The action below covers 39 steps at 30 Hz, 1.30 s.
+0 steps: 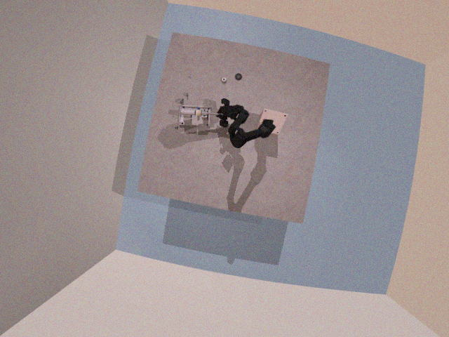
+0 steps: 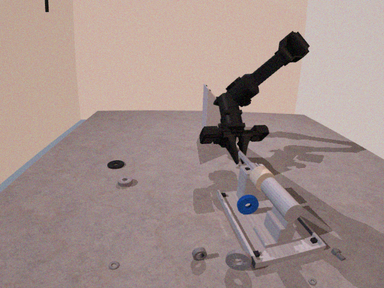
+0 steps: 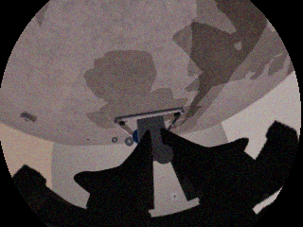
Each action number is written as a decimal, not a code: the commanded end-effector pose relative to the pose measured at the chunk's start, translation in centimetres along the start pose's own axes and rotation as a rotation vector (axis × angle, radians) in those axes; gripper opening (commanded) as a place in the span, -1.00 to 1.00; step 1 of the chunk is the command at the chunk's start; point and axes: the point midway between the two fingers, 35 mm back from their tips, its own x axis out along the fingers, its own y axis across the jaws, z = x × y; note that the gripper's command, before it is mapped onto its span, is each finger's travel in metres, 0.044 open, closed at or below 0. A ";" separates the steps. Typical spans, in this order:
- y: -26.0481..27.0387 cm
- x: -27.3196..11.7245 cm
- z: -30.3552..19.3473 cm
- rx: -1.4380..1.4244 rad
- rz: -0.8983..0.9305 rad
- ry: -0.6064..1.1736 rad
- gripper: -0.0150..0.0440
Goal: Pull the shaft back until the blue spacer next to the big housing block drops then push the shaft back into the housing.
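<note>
Exterior view: the thin shaft (image 2: 245, 161) is being gripped at its far end by the dark fingers (image 2: 236, 155), which are nearly closed around it. The blue spacer (image 2: 248, 204) is being shown off the shaft, standing on edge on the pale base plate (image 2: 272, 248), beside the long white cylinder (image 2: 279, 195) and near the upright support (image 2: 243, 182). A cream spacer (image 2: 260, 174) is being carried on the line of the shaft, against the cylinder's far end. Loose rings are being left scattered on the tabletop (image 2: 93, 216): a black one (image 2: 116, 164), a grey one (image 2: 125, 181), another grey one (image 2: 199, 253) and a flat washer (image 2: 237, 261) by the plate's near corner
</note>
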 end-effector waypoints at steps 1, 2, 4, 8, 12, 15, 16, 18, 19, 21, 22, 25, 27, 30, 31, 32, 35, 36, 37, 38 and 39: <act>0.0 0.2 -0.5 -0.007 -0.001 0.007 -0.49; 0.0 0.2 -0.5 -0.007 -0.001 0.007 -0.49; 0.0 0.3 -0.5 -0.007 -0.001 0.007 -0.49; 0.0 0.3 -0.6 -0.007 -0.001 0.007 -0.49; 0.0 0.4 -0.7 -0.007 -0.001 0.007 -0.49; 0.0 0.5 -0.8 -0.007 -0.001 0.007 -0.49; 0.0 0.5 -0.8 -0.007 -0.001 0.007 -0.49; 0.0 0.5 -0.9 -0.007 -0.001 0.007 -0.49; 0.0 0.6 -0.9 -0.007 -0.001 0.007 -0.49; 0.0 0.6 -0.9 -0.007 -0.001 0.007 -0.49; 0.0 0.6 -1.0 -0.007 -0.001 0.007 -0.49; 0.0 0.7 -1.0 -0.007 -0.001 0.007 -0.49; 0.0 0.7 -1.1 -0.007 -0.001 0.007 -0.49; 0.0 0.8 -1.1 -0.007 -0.001 0.007 -0.49; 0.0 0.8 -1.2 -0.007 -0.001 0.007 -0.49; 0.0 0.8 -1.2 -0.007 -0.001 0.007 -0.49; 0.0 0.9 -1.2 -0.007 -0.001 0.007 -0.49; 0.0 0.9 -1.3 -0.007 -0.001 0.007 -0.49; 0.0 0.9 -1.3 -0.007 -0.001 0.007 -0.49; 0.0 1.0 -1.3 -0.007 -0.001 0.007 -0.49; 0.0 1.0 -1.3 -0.007 -0.001 0.007 -0.49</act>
